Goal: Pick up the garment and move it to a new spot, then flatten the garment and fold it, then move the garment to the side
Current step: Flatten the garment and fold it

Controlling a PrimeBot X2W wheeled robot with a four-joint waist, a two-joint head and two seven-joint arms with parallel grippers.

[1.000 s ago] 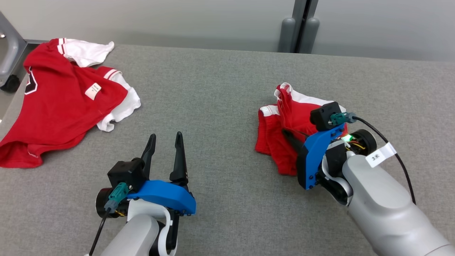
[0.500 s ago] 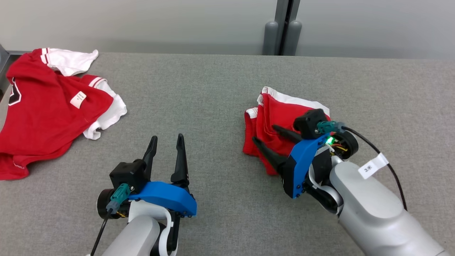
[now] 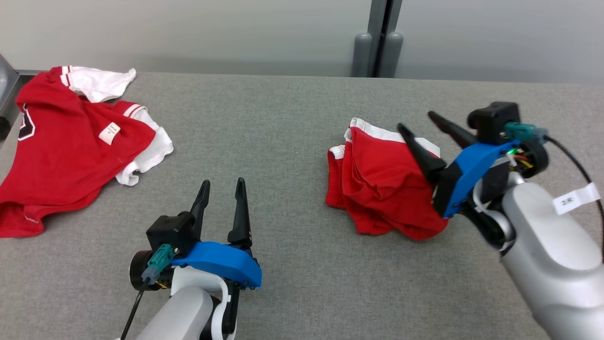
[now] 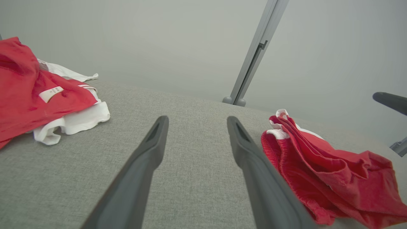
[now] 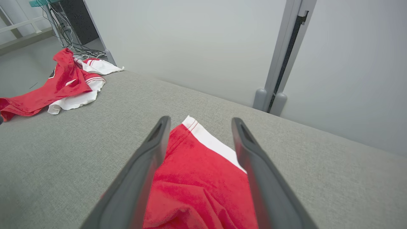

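Garment [image 3: 382,189] bunched below spread right pincer [image 3: 416,120].

The crumpled red jersey with white sleeves [image 3: 71,156] runs off the head view's left edge, its dark emblem [image 3: 26,128] half lost in a fold. Print on its small white label [image 3: 109,133] and on the white paper tag [image 3: 573,200] by the pale right forearm [image 3: 547,245] is too small to read. The right gripper [image 3: 416,120] and its blue plastic mount [image 3: 465,172] hide the near right edge of the bunched red garment with white trim [image 3: 377,184].
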